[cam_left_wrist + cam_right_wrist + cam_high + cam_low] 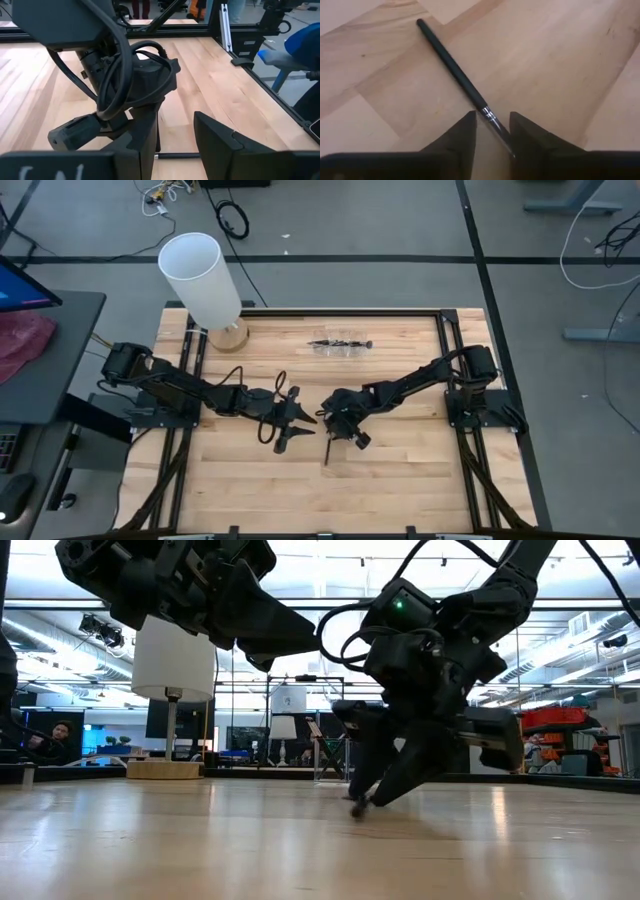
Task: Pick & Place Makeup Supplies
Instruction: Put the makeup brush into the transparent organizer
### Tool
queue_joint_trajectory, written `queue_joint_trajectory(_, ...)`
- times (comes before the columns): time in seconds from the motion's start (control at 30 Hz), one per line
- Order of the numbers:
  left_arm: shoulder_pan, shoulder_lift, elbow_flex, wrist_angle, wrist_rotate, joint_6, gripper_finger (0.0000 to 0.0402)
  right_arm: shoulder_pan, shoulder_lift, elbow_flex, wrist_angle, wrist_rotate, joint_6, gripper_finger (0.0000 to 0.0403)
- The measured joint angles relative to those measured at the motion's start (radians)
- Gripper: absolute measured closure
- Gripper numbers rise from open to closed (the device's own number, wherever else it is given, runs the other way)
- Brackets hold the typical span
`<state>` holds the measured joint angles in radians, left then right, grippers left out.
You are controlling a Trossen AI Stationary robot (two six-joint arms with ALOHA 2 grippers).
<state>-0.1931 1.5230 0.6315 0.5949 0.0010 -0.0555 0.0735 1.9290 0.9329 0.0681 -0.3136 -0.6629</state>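
The pale wooden table (400, 470) is carrying one slim brush (451, 65), lying flat mid-table. The right pincer (492, 131) is straddling its silvery ferrule, jaws parted, not yet gripping. Light, stiff, likely slippery; pinching beside the ferrule seems best. The left pincer (297, 423) is waiting open nearby.

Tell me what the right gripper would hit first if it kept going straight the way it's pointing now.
Probably the makeup brush lying on the wooden table. The right gripper points down with its fingers either side of the silvery ferrule, so the brush, then the tabletop, comes first.
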Motion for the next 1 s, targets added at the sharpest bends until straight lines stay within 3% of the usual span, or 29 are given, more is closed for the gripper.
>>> queue_joint_trajectory(0.27,0.0,0.001,0.0,0.0,0.0,0.0,0.0266,-0.001,0.001,-0.002,-0.012,-0.009,0.045,0.0352)
queue_joint_trajectory(0.4,0.0,0.001,0.0,0.0,0.0,-0.001,0.0266,0.0,0.001,-0.002,-0.014,-0.008,0.122,0.0367)
queue_joint_trajectory(0.8,-0.003,0.001,0.0,-0.003,0.0,-0.051,0.0266,0.0,0.006,-0.005,0.054,0.008,0.263,0.0286)
queue_joint_trajectory(1.0,-0.016,0.002,0.0,-0.004,0.0,-0.065,0.0266,0.0,0.006,-0.035,0.129,0.006,0.301,0.0274)
